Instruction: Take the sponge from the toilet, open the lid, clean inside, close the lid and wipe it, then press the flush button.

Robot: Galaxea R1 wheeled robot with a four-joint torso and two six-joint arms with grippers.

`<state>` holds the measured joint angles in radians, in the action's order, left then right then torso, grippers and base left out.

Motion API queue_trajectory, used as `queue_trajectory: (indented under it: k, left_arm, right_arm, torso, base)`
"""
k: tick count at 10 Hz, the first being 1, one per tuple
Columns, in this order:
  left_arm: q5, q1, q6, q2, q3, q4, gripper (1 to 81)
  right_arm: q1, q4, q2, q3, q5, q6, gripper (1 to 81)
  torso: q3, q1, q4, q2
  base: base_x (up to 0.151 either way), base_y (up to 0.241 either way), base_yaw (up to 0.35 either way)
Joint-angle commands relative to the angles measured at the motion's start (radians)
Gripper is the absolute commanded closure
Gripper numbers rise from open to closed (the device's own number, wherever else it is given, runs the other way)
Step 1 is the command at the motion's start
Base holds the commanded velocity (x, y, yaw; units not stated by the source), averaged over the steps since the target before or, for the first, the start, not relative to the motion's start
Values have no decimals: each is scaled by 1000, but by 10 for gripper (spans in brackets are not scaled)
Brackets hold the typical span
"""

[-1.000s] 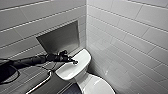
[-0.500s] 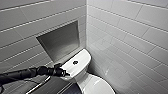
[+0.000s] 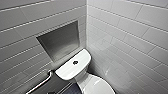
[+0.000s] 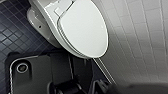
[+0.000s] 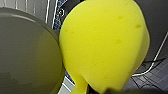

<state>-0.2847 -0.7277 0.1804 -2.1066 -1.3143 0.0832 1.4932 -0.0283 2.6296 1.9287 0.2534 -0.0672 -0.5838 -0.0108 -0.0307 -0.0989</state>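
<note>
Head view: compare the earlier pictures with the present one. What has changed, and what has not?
The left arm, stretched to the tank top by the flush button a second ago, has drawn back toward the lower left. The toilet, wall recess and grab bar stayed put.

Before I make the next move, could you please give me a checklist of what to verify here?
1. Lid down and closed: ok.
2. Sponge gripped, right side: ok.
3. Flush button uncovered on the tank top: ok.
4. Sponge touching the lid: cannot tell.
5. Lid wiped clean: cannot tell.
</note>
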Motion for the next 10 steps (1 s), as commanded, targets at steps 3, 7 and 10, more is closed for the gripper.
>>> queue_trajectory:
  k: [3, 7, 10]
  left_arm:
    - [197, -368, -15, -15, 11, -307, 811]
    - [205, -476, -16, -138, -106, -335, 811]
    - [205, -508, -16, -202, -181, -335, 811]
  right_arm:
    - [16, 1, 9, 33, -72, 0, 811]
    - [14, 1, 82, 150, -75, 0, 811]
    - [8, 4, 105, 190, -75, 0, 811]
  torso:
    - [0, 0, 0, 0]
    - [1, 0, 0, 0]
    - [1, 1, 0, -1]
  base:
    - [0, 0, 0]
    - [0, 0, 0]
    - [0, 0, 0]
